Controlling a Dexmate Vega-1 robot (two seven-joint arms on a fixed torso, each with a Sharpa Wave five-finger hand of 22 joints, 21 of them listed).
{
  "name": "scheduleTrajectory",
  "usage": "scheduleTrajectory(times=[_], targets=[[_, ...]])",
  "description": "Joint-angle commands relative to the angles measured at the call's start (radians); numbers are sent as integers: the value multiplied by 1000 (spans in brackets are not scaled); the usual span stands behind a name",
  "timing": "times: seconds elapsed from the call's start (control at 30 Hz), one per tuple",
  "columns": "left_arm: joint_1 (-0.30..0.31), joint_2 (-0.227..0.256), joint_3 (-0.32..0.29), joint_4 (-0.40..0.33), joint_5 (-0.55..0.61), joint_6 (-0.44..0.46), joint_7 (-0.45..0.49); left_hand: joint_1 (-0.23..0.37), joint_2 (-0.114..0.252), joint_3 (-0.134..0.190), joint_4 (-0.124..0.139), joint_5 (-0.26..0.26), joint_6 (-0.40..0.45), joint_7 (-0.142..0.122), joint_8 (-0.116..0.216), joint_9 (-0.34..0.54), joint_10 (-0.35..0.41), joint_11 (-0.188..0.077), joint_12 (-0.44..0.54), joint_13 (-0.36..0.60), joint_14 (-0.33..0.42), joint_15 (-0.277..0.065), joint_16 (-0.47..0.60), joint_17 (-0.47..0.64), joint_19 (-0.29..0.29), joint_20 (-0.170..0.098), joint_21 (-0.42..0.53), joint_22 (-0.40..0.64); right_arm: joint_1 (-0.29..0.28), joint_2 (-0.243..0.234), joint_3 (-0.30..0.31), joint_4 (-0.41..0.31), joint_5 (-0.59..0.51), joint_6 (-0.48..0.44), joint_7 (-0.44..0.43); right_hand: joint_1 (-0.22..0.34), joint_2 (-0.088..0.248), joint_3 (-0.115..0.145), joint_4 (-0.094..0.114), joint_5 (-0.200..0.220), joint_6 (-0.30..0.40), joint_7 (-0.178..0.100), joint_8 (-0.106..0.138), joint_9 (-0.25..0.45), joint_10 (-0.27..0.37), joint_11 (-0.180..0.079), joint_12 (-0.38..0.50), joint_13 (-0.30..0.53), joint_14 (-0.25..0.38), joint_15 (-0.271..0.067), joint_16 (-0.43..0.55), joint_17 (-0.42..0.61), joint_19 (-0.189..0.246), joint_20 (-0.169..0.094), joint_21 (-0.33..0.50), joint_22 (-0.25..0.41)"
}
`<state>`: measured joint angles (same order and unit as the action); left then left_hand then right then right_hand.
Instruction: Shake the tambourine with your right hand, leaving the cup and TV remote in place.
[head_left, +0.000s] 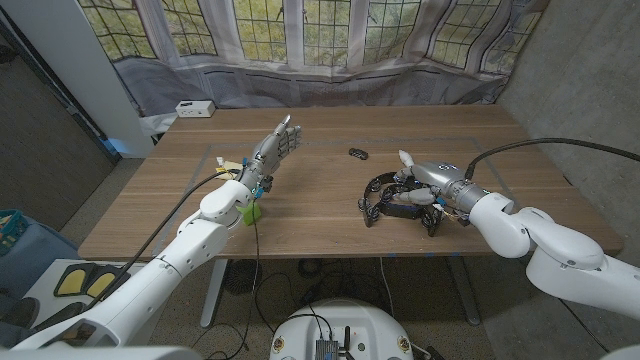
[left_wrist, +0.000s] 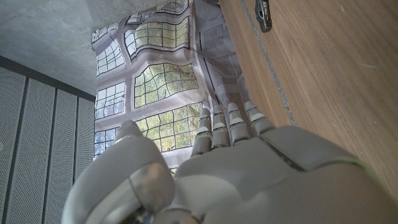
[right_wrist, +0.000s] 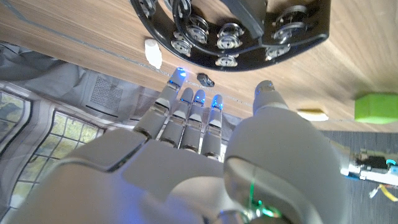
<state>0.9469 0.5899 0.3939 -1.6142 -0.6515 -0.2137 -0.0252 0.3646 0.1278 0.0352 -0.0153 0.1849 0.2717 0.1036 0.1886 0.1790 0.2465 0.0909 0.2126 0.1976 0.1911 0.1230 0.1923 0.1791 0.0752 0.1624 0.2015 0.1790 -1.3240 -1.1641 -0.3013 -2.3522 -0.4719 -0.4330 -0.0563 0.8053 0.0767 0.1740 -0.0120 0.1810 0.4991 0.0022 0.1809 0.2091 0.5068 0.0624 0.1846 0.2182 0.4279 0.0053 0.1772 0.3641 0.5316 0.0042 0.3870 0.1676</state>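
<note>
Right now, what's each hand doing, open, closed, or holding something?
Left hand: open, fingers straight, holding nothing.
Right hand: part open, fingers partly curled above the tambourine, not gripping it.

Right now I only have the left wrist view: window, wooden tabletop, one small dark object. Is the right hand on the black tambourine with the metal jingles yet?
Observer: No. The right hand has its fingers partly curled with nothing in them. The black tambourine with metal jingles lies on the wooden table just beyond its fingertips.
Operator: Where on the table?
Observer: Right of centre in the head view. The hand is at the tambourine's far right rim, but I can't tell whether they touch.
Operator: Cup and remote?
Observer: I can't make out either. Your small dark object lies a little beyond the tambourine, and a small white box sits at the far left corner.
</note>
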Motion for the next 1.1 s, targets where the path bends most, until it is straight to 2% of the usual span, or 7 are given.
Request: scheduleTrajectory(times=[0.03, 0.23, 0.5, 0.57, 0.77, 0.83, 1.1], targets=[[0, -4, 0, 0, 6, -16, -1, -8, -1, 11, 0, -1, 1, -3, 0, 2, -5, 0, 1, 4, -2, -5, -3, 4, 1, 10, -1, 3, -91, 71, 103, 26, 99, 90, -175, -18, 14, 6, 7, 2, -33, -3, -4, 1, -29, 2, -3, -1, -19, 7, 4, -5, -15, 1, -15, 1], [-5, -10, 2, 8, 8, -24, -4, -8, -1, 12, 0, -1, 0, -3, 0, 2, -4, 3, 1, 4, -2, -6, -3, 4, 1, 10, 0, 3, -87, 145, 112, 80, 131, 191, -262, -27, 17, 12, 2, 4, -70, -2, -5, -2, -81, 3, -8, -4, -63, 10, 0, -18, -33, 15, -38, 1], [-18, -18, 10, 19, 15, -30, -11, -9, -1, 12, -1, -2, -2, -4, 0, 2, -6, -1, 0, 4, -3, -7, -3, 4, 2, 12, 0, 3, -39, 261, 115, 214, 263, 413, -322, -45, 22, 14, 3, 5, -82, 13, 5, -4, -119, 11, -6, -6, -103, 20, 1, -27, -58, 14, -62, 2], [-21, -21, 12, 22, 13, -32, -15, -9, -1, 13, -1, -2, -1, -4, 0, 2, -6, 0, 0, 4, -3, -7, -3, 4, 2, 12, 0, 3, -15, 285, 106, 253, 300, 468, -317, -51, 21, 13, 3, 5, -74, 12, 9, -4, -129, 15, -6, -7, -114, 26, 0, -29, -66, 16, -68, 2], [-28, -29, 16, 37, 11, -43, -29, -9, -2, 13, -1, -2, -2, -4, 0, 2, -5, -1, 1, 4, -3, -8, -2, 4, 2, 13, 0, 3, 63, 362, 81, 366, 392, 599, -307, -75, 20, 9, 7, 5, -130, 17, -4, -7, -144, 22, -1, -8, -130, 32, 7, -36, -74, 14, -84, 2], [-30, -30, 15, 40, 9, -45, -32, -9, -2, 13, -2, -2, -2, -4, -1, 2, -5, -1, 1, 4, -3, -7, -2, 4, 2, 14, 0, 3, 74, 369, 77, 379, 395, 613, -305, -82, 20, 8, 9, 5, -141, 22, -5, -7, -149, 24, -1, -9, -139, 33, 6, -38, -80, 16, -90, 2], [-49, -31, 21, 59, 18, -53, -50, -10, -2, 14, -2, -2, -7, -6, -2, 2, -11, -5, -1, 4, -6, -8, -3, 4, 1, 14, -1, 3, 175, 427, 38, 516, 569, 722, -192, -140, 10, -9, 19, 3, -223, 27, -7, -12, -228, 42, -7, -12, -211, 46, 5, -50, -130, 14, -134, 4]])
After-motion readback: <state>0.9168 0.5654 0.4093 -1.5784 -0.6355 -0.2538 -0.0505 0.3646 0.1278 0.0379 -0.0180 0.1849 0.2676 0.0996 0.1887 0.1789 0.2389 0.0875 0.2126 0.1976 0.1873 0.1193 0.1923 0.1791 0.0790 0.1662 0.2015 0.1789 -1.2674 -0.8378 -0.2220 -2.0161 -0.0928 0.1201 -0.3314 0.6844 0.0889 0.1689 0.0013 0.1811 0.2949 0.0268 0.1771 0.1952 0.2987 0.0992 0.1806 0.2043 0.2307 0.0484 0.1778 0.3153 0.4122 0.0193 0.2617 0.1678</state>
